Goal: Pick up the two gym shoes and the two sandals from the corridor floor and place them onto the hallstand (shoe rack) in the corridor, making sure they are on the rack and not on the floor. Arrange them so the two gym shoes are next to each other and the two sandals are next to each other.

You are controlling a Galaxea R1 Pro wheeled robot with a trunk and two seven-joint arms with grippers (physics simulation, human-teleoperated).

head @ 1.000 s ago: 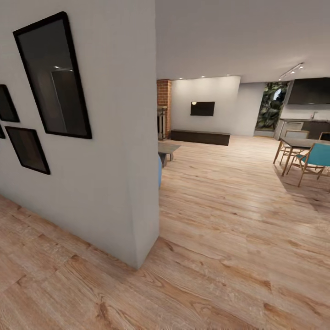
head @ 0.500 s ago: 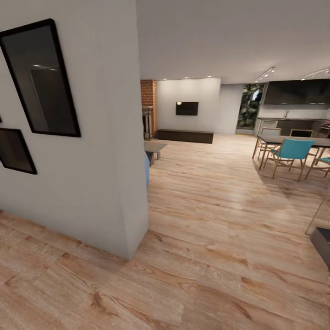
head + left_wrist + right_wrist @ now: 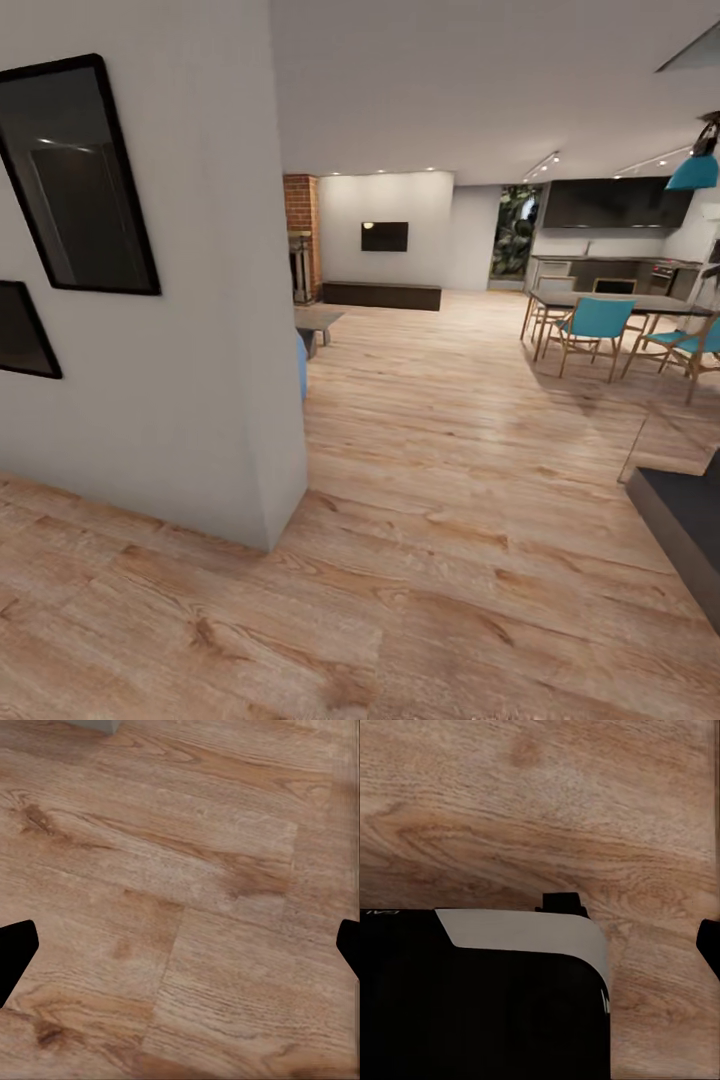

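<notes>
Shoes are nowhere on my screens right now, and neither is the hallstand, so there's honestly no direction from gripper to shoe I can give, no long axis to line up on, and no call on which arm is nearer. All of that waits until the pair of sneakers or the sandals turn up.

Going left to right across the head view: two dark framed pictures point(image 3: 80, 175) hang on the grey wall point(image 3: 200, 330), whose corner ends just left of centre. Past it the wood-plank floor point(image 3: 450, 450) runs into an open living area with a brick column point(image 3: 300, 235) and a wall TV point(image 3: 385, 236), then a dining table with teal chairs point(image 3: 595, 330), and a dark block point(image 3: 690, 530) at the far right edge.

Left gripper point(image 3: 180, 952): its two dark fingertips sit at opposite edges of the wrist picture, so it's spread wide with only bare planks between. Right gripper point(image 3: 709, 945): I see one fingertip and a big black-and-grey piece of the robot's own body, so I can't tell how wide it is.

Versus a second ago, the whole head picture has slid left: the wall corner sits further left, the dining set has come further in, and the dark block and a teal lamp point(image 3: 695, 170) are new. That's my camera turning right, not the room moving.
</notes>
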